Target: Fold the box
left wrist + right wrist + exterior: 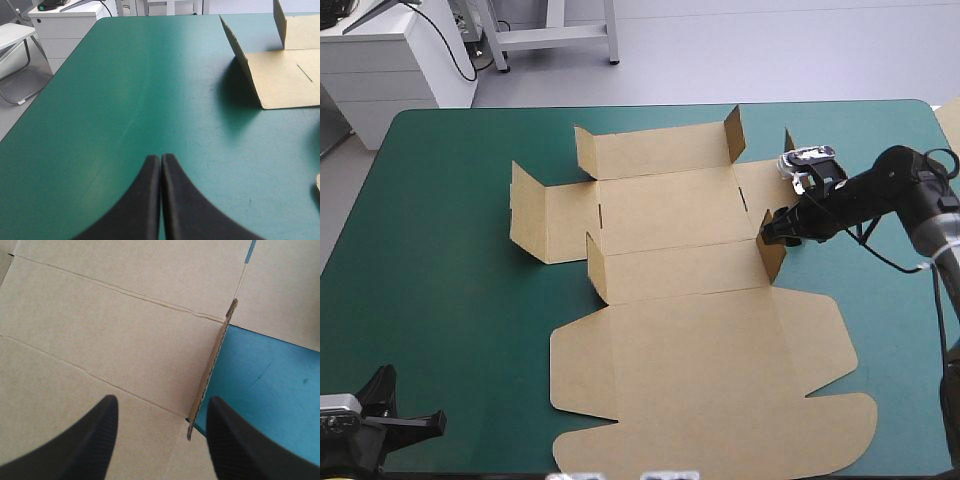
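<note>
- One brown box [690, 300] is seen as a cut sheet of plain matte board, mostly laid flat on the teal-green worktop [450, 250], from the middle towards the right side.
- Its long axis is set from the worktop's far edge to the near edge. The broad lid panel [710, 400], with rounded lobes at its corners, is spread flat at the near end.
- Straight creases are pressed between the rectangular panels. Several small flaps are raised upright at the panel ends, and shadows are cast by them onto the cover.
- Two pincers are shown, each with black, curved, fin-like fingers.
- The right pincer [775, 228] is held low at the sheet's right side with its fingers spread. In the right wrist view, one upright flap [212, 365] is seen edge-on just ahead of the gap in this pincer [161, 400], with board [100, 340] to one side of it and bare cover [260, 370] to the other. No touch with the flap can be made out.
- The left pincer [425, 423] is parked at the near left corner, well apart from the box. Its fingers are pressed together into one pointed arch [161, 156] over smooth bare cover [125, 100], with nothing held.
- From there, the box's left side panel [285, 80] is seen ahead, one flap standing up.
</note>
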